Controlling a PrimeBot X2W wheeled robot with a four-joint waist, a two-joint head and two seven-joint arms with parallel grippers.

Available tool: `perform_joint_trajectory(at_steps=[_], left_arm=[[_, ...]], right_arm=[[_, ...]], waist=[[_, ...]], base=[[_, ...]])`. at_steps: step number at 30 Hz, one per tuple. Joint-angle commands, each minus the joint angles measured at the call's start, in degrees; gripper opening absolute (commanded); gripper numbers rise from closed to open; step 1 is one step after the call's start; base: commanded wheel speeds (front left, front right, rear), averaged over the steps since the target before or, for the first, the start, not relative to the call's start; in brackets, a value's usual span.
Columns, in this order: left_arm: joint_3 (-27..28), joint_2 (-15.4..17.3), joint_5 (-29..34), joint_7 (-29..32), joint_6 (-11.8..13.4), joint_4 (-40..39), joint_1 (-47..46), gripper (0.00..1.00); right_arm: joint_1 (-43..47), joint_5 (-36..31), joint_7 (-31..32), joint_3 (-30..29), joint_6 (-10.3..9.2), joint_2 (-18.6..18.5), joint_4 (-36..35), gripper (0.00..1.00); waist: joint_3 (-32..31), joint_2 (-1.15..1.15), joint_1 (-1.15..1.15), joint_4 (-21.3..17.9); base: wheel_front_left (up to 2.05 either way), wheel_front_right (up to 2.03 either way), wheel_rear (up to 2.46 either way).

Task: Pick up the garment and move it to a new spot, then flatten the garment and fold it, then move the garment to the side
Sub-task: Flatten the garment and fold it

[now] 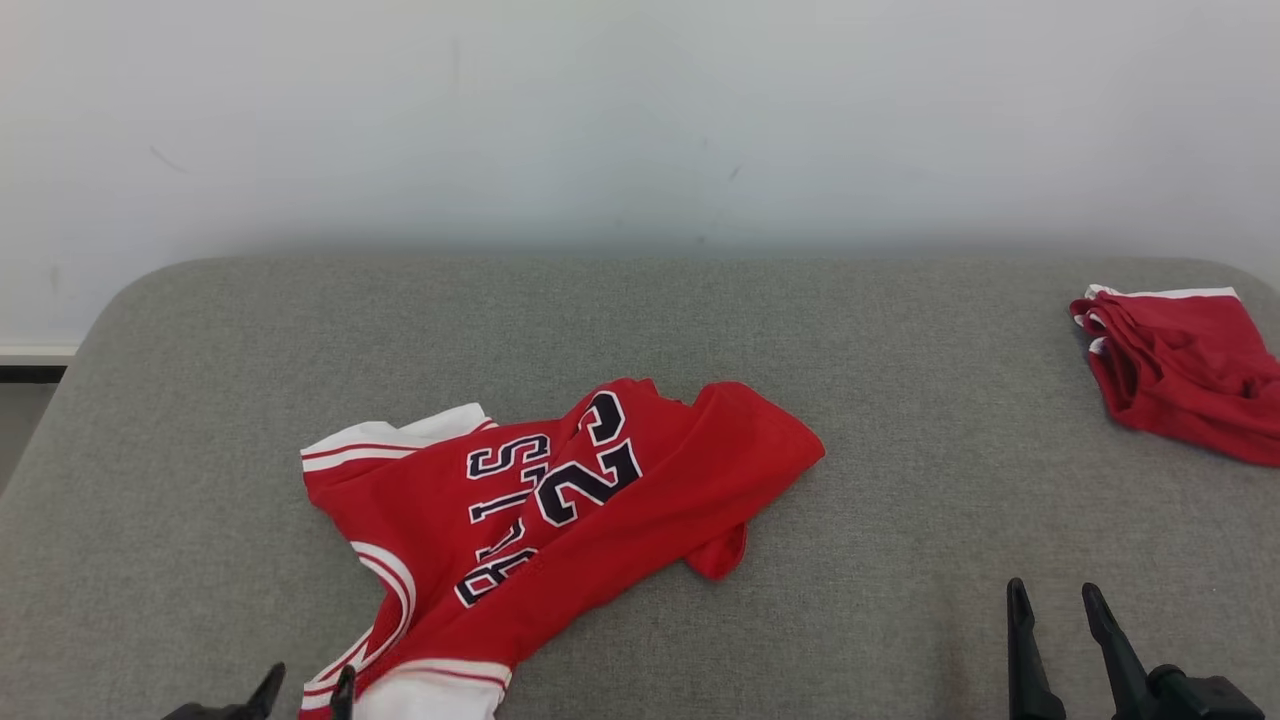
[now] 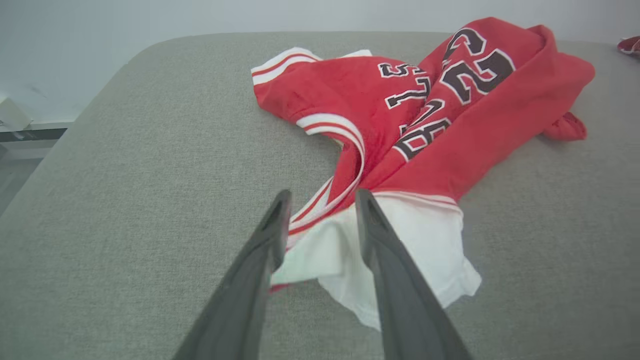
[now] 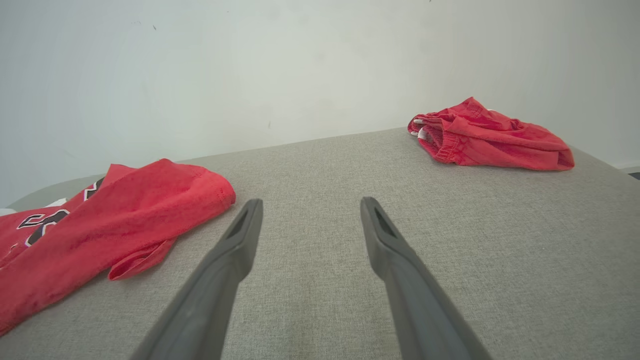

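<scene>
- Garment (image 1: 560,510): red sleeveless basketball jersey with white-and-red striped trim and dark lettering outlined in white.
- State: crumpled, not flat. One red side is folded diagonally across the front and covers part of the lettering.
- Numerals (image 1: 590,470) "23" are legible, turned on their side in the head view. The letters beside them are broken up by creases.
- White panel (image 2: 415,240): rumpled, at the near end of the garment.
- Striped armhole edge (image 1: 388,575) curves along the left side.
- Small red flap (image 1: 718,555) sticks out under the right side.
- Position: lying on the grey fabric surface (image 1: 800,330), slightly left of centre, near end at the bottom of the head view.
</scene>
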Motion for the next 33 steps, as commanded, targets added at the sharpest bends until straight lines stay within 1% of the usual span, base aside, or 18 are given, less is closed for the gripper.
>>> perform_joint_trajectory(at_steps=[1,10,13,14,17,20,23,29,33], left_arm=[[0.3,-0.5,-0.1,-1.2,0.1,-0.3,-0.2,1.00],[2.4,-4.4,1.5,-12.8,0.7,0.4,-3.6,1.00],[3.6,-6.1,1.5,-14.9,1.0,0.7,-4.4,1.00],[3.6,-6.1,1.5,-14.9,1.0,0.7,-4.4,1.00],[5.4,-7.5,1.8,-15.9,0.8,0.9,-4.8,1.00],[7.0,-8.9,2.1,-16.2,0.1,1.8,-4.0,1.00],[9.1,-10.2,3.0,-16.2,-1.4,2.4,-3.3,1.00],[13.0,-12.9,6.0,-16.2,-3.7,3.5,-1.8,1.00],[14.6,-14.2,7.6,-16.2,-5.4,4.1,-1.8,1.00]], right_arm=[[0.6,-0.4,0.1,-0.3,-0.15,0.0,-0.3,1.00],[0.9,-0.6,0.6,-0.5,-0.15,0.0,-1.2,1.00],[0.8,-0.8,0.8,-0.5,-0.15,0.0,-1.3,1.00],[0.8,-0.8,0.8,-0.5,-0.15,0.0,-1.3,1.00],[0.7,-0.9,0.8,-0.4,-0.15,0.0,-1.5,1.00],[0.9,-0.8,0.8,-0.2,-0.15,0.0,-1.5,1.00],[1.0,-0.7,0.8,-0.1,-0.15,0.0,-1.4,1.00],[1.0,-0.5,0.8,0.3,-0.15,0.0,-0.8,1.00],[-0.4,-0.6,1.2,2.1,-0.15,-0.6,-0.5,1.00]], waist=[[-0.1,0.00,0.00,-0.1],[-1.0,0.00,0.00,-0.8],[-1.4,0.00,0.00,-1.1],[-1.4,0.00,0.00,-1.1],[-1.5,0.00,0.00,-1.6],[-1.6,0.00,0.00,-2.0],[-1.5,0.00,0.00,-2.3],[-1.2,0.00,0.00,-2.3],[-1.1,0.00,0.00,-1.8]], base=[[0.00,0.00,0.00],[0.00,0.00,0.00],[0.00,0.00,0.00],[0.00,0.00,0.00],[0.00,0.00,0.00],[0.00,0.00,0.00],[0.00,0.00,0.00],[0.00,0.00,0.00],[0.00,0.00,0.00]])
